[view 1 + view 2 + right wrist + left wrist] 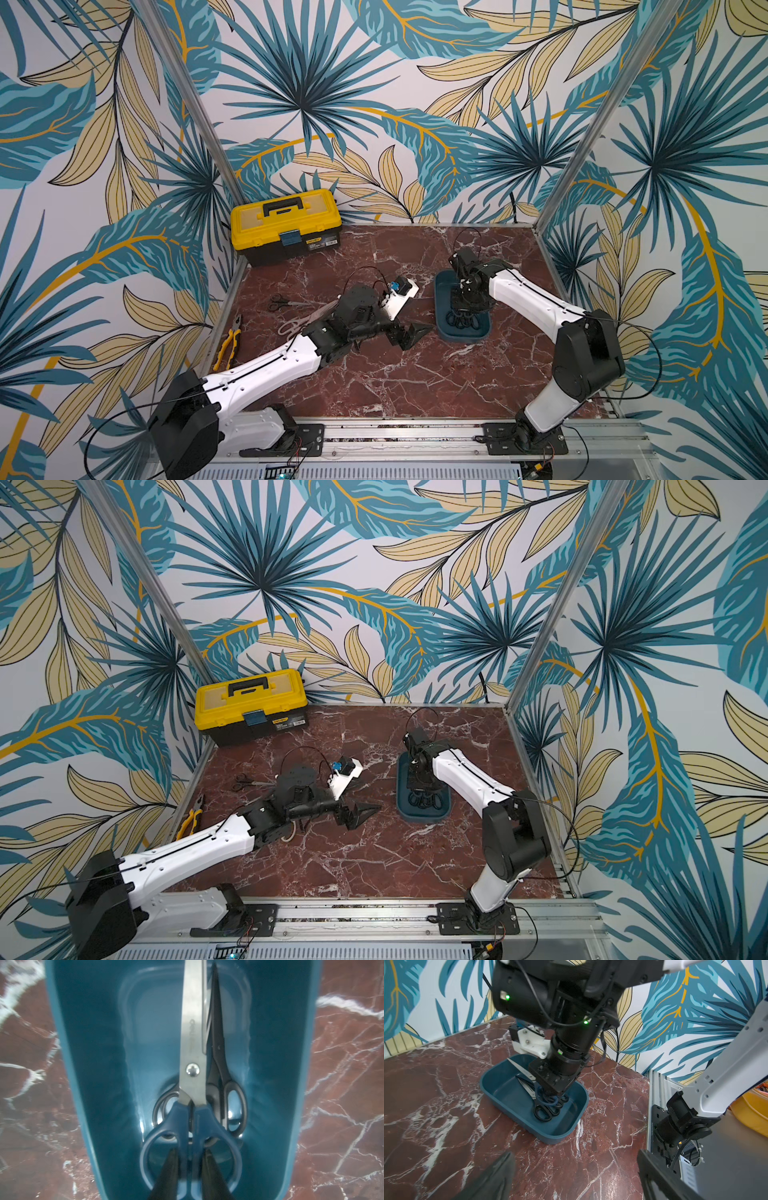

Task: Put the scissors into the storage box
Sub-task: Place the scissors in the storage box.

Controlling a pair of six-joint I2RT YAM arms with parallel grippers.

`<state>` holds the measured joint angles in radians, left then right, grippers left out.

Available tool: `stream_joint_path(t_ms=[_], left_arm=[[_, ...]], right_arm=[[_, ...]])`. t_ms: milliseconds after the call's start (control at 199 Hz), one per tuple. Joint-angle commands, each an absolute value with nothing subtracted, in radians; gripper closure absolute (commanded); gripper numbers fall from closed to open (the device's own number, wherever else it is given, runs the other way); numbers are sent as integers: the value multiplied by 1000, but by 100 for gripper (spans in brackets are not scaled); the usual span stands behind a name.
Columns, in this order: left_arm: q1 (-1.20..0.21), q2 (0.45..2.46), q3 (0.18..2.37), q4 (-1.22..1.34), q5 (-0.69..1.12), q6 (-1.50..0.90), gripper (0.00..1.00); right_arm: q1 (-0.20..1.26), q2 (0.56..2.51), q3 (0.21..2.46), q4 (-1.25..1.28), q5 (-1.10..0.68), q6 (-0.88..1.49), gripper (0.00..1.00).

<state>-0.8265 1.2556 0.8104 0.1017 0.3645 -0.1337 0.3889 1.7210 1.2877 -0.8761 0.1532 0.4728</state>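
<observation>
Reaching down into the teal storage box (461,338), the right gripper (190,1156) is closed on the blue-handled scissors (193,1043). Its two black fingers (169,1169) pinch the inner bars of the handles. The steel blades are closed and point toward the far end of the box. Black-handled scissors (218,1053), more than one pair, lie under and beside them in the box, with their handles bunched at the end nearer the robot.

The box sits on a red marble table (374,374), right of centre. The left gripper (409,334) is just left of the box, jaws spread wide with nothing between them.

Further left on the table lie a small black-handled pair (282,302) and a cream-handled pair (293,326), the latter partly hidden under the left arm. Yellow-handled pliers (230,345) lie near the table's left edge. A yellow toolbox (286,226) stands in the back left corner.
</observation>
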Motion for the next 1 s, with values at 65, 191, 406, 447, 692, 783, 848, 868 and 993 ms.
stream_joint_path(t_ms=[65, 191, 406, 447, 692, 783, 848, 868, 993], left_arm=[[-826, 1246, 823, 139, 323, -110, 3], [-824, 1211, 792, 120, 229, -112, 2], [-772, 1134, 715, 122, 96, -160, 0], [-746, 1121, 705, 103, 78, -180, 0], [-593, 1038, 685, -153, -65, -256, 0], [-569, 992, 664, -203, -88, -254, 0], [-559, 959, 641, -216, -99, -258, 0], [-557, 949, 634, -216, -99, -261, 0], [-535, 905, 593, -232, -129, -288, 0]], right_arm=[[392, 1753, 1303, -850, 151, 441, 87], [391, 1727, 1316, -851, 187, 425, 65], [298, 1618, 1288, -850, 240, 429, 49], [265, 1605, 1276, -850, 235, 431, 49], [126, 1669, 1243, -854, 167, 367, 56], [120, 1716, 1252, -854, 165, 348, 60], [121, 1745, 1266, -854, 163, 338, 63], [121, 1751, 1270, -854, 161, 336, 65], [121, 1779, 1279, -825, 108, 312, 70]])
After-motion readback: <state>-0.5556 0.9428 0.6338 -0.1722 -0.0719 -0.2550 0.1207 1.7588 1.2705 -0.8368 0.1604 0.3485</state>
